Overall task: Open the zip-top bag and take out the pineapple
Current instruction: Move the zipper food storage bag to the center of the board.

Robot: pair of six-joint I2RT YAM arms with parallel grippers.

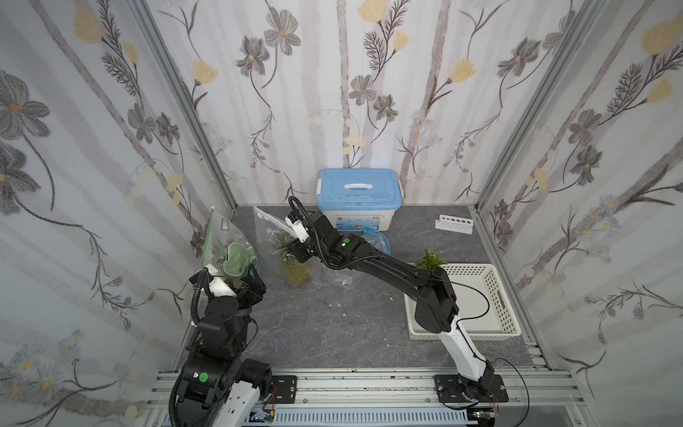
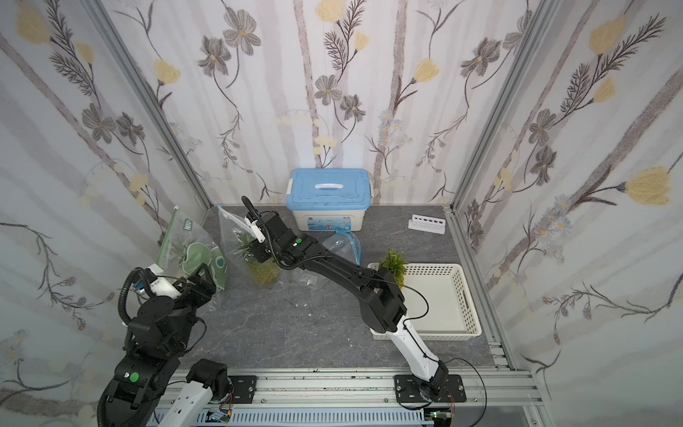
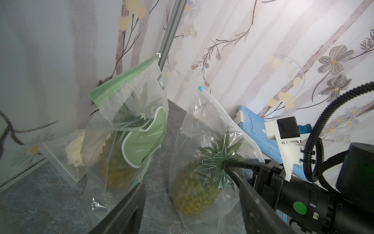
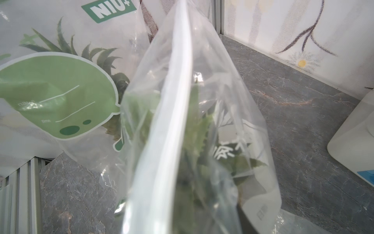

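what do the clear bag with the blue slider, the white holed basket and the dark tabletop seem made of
Clear bag with blue slider: thin glossy plastic film; it creases and glints.
White perforated basket: rigid moulded plastic, matte, regular holes.
Dark grey tabletop: veined like marble, possibly printed laminate.

On the table, a lidded storage box stands at the back centre with a test-tube rack to its right; before the box's left end a zip-top bag holds a pineapple; left of it stands a second zip-top bag; a basket lies front-right.
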